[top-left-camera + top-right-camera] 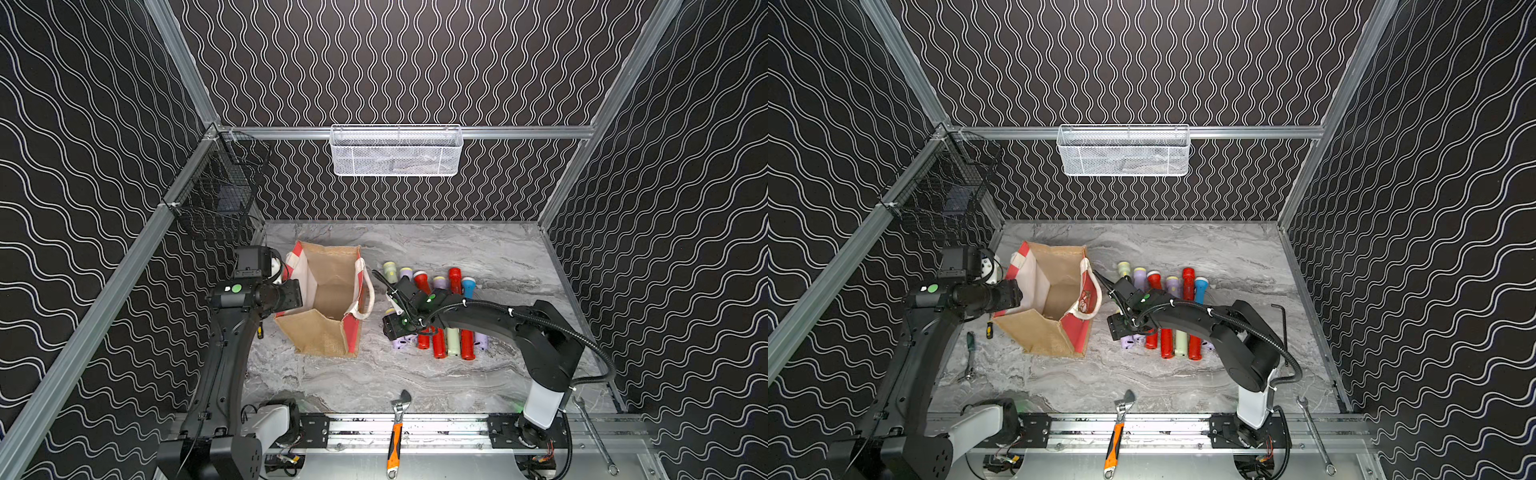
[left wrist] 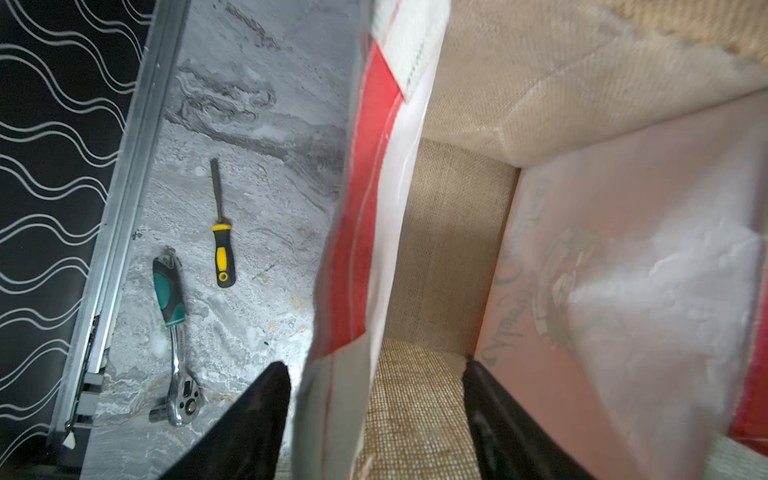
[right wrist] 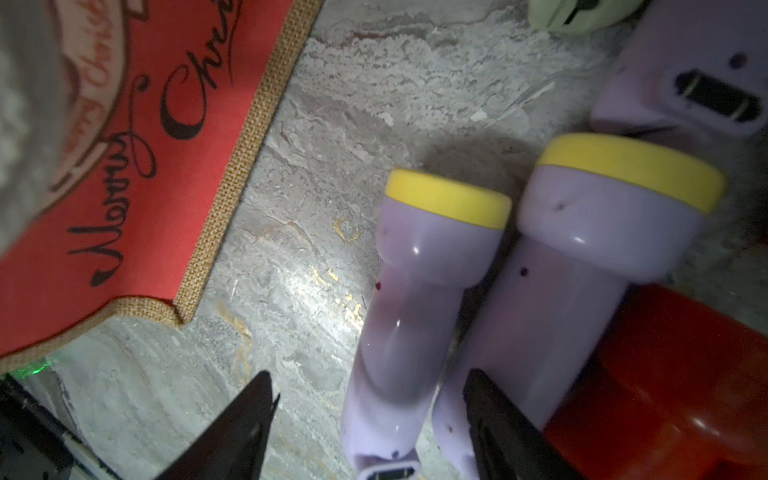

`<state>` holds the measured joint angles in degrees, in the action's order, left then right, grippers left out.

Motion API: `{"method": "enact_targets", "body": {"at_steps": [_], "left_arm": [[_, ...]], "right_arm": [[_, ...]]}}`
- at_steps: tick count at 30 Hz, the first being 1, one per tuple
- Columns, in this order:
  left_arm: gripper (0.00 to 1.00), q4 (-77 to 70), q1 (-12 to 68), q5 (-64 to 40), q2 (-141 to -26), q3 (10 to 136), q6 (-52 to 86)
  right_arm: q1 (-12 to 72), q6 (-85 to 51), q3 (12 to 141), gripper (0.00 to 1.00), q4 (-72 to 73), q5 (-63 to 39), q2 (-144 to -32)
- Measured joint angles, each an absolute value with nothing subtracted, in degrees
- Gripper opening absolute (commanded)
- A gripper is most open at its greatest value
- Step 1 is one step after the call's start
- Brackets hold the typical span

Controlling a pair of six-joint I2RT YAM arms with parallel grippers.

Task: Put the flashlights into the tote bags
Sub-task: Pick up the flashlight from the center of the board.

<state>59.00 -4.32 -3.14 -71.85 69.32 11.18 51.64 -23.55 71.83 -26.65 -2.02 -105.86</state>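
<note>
The tan jute tote bag stands open at centre left. My left gripper is open astride its red-and-white side panel, one finger outside and one inside, neither pressing the cloth. Right of the bag, the flashlights lie in two rows of red, lilac, pale green and one blue. Low over the near row's left end, my right gripper is open. The handle of a yellow-rimmed lilac flashlight lies between its fingers, untouched, with a second lilac one alongside.
An orange-handled wrench and a steel spanner lie by the front rail. A green-handled ratchet and a yellow-handled file lie left of the bag. A white mesh basket and a black wire basket hang on the walls.
</note>
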Motion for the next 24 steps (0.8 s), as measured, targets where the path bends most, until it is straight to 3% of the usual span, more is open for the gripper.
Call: {"method": "enact_targets", "body": {"at_steps": [8,24], "left_arm": [[0.71,57.95,-7.7,-6.22,-69.01,70.91,11.77],[0.71,57.8,-8.64,-7.25,-67.53,70.13,11.77]], "right_arm": [[51.64,-23.55,73.6,0.71,-27.27,-1.58,-108.09],[51.75,-24.62,76.64,0.58,-28.91,-1.15,-113.99]]}}
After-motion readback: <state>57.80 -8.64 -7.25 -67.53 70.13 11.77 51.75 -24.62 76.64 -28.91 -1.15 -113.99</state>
